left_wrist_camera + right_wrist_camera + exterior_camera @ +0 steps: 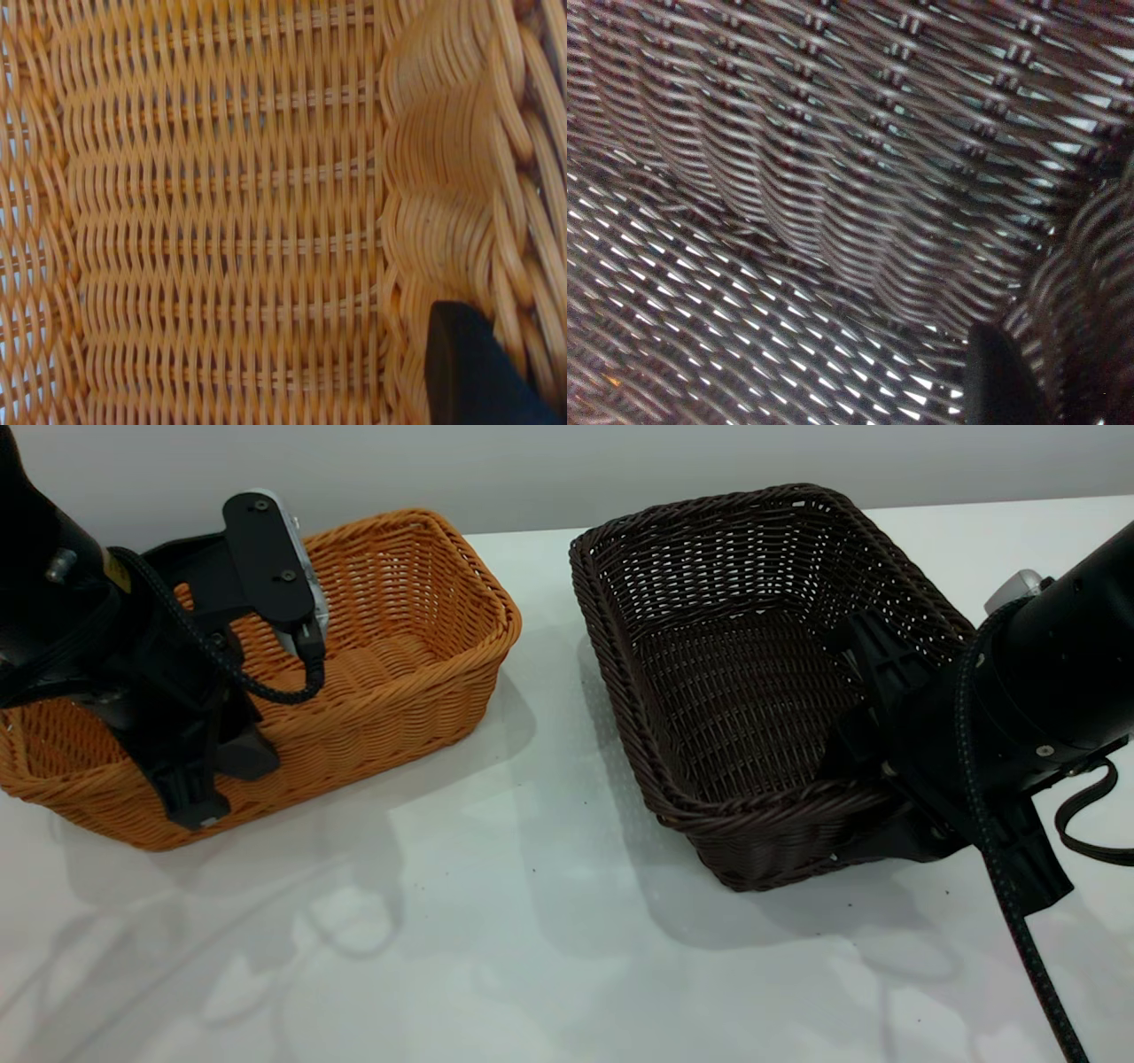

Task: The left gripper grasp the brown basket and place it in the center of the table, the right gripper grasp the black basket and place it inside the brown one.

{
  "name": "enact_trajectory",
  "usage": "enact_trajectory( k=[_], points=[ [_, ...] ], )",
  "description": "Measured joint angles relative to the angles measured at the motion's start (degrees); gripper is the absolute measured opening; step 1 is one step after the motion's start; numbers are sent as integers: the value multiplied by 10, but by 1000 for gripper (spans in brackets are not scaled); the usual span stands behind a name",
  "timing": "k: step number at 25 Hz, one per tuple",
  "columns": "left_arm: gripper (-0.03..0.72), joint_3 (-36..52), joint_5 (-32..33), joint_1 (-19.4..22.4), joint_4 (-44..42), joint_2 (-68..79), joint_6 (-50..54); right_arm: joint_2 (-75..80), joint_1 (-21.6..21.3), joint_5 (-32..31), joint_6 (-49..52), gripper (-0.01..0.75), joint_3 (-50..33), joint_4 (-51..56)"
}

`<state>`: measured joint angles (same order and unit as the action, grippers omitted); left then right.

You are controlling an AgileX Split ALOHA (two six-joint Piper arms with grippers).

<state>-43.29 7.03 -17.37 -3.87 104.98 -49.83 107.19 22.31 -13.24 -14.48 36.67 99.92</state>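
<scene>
The brown basket (390,655) sits at the table's (532,921) left, the left gripper (190,779) clamped over its near rim. The black basket (753,682) sits right, tilted, the right gripper (873,779) closed on its near-right rim.

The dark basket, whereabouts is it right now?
In the exterior view the black basket sits right of the brown basket on the table, the right gripper at its near-right rim.
</scene>
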Motion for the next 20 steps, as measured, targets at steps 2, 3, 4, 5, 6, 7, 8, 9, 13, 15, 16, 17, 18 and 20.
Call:
enact_trajectory(
  k=[2,3,4,5,6,7,8,9,13,15,16,17,18,20],
  points=[
    [117,0,1,0,-1,0,-1,0,-1,1,0,252,0,0],
    [117,0,4,0,-1,0,-1,-1,-2,1,0,252,0,0],
    [117,0,9,0,-1,0,-5,-1,-5,1,0,252,0,-1],
    [117,-1,14,0,-1,0,-14,-4,-9,1,1,252,0,0],
    [117,0,22,0,-1,-1,-23,-8,-14,-1,1,252,0,-1],
    [117,0,29,0,2,-1,-33,-14,-21,-3,1,252,-1,-3],
    [117,0,37,0,6,-1,-41,-19,-28,-3,-1,252,-1,-3],
    [117,0,44,-4,9,-1,-49,-26,-38,-1,-5,252,-1,-3],
    [117,0,67,-31,10,-2,-60,-60,-83,5,-30,252,0,1],
    [117,0,68,-51,10,-2,-60,-75,-107,-5,-36,252,7,-2],
    [117,0,71,-63,10,-2,-60,-82,-120,-13,-36,252,10,-7],
    [117,0,73,-77,10,-2,-60,-88,-132,-21,-36,252,14,-17],
    [117,0,75,-88,10,-2,-60,-93,-145,-28,-36,252,18,-31],
    [117,0,81,-118,10,-2,-60,-102,-167,-47,-34,252,27,-55]
  ],
)
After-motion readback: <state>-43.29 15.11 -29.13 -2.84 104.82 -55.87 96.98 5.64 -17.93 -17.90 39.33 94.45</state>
